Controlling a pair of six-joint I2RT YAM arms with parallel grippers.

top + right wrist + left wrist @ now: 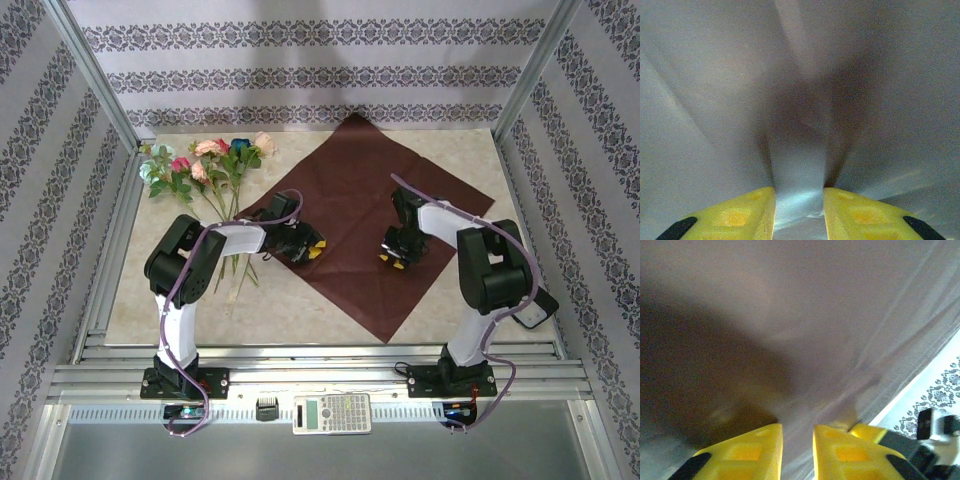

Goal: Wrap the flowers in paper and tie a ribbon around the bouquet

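Right gripper (799, 212) part open over the paper (800, 125); left gripper (797, 452) slightly open over it.

On my right wrist feed the fingers stand partway closed over the sheet with nothing held between them. On the left wrist feed the fingers are parted by a narrow gap with nothing between them, low over the sheet near its left edge. From overhead I see the paper lying maroon-brown side up across the middle of the table (300, 320). The flowers (205, 165) lie beside it at the far left corner.
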